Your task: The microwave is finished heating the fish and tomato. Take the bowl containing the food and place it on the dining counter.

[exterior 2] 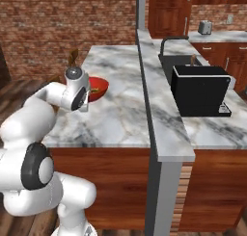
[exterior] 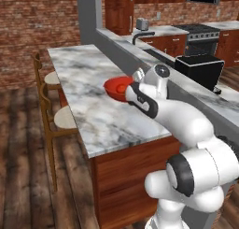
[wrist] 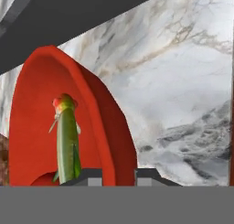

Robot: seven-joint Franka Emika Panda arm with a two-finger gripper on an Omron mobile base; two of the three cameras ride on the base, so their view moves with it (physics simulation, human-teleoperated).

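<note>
Bowl [wrist: 98,122] rim sits between my finger tips in the hand view, so my gripper [wrist: 119,175] is pinching the bowl's wall at its edge, one tip inside and one outside. Inside the bowl I see the fish [wrist: 67,145], greenish and standing on end from this tilted angle, with a patch of red low beside it that I take for the tomato [wrist: 43,178], though so little of it shows that I would not swear to it.

From the base views the bowl is over the near-middle of the dining counter [exterior: 93,116], close above the marble or just touching it; I cannot tell which, since my wrist covers its near side. The raised grey ledge [exterior: 121,48] runs along the right side, and a black appliance [exterior 2: 200,88] stands beyond it, well apart.

I judge the carry is nearly done and the setting-down is the step in hand. To do it well I should lower straight until the base rests flat on the surface, keep the bowl level so the food does not roll out, then spread my fingers and lift clear without dragging the rim.
</note>
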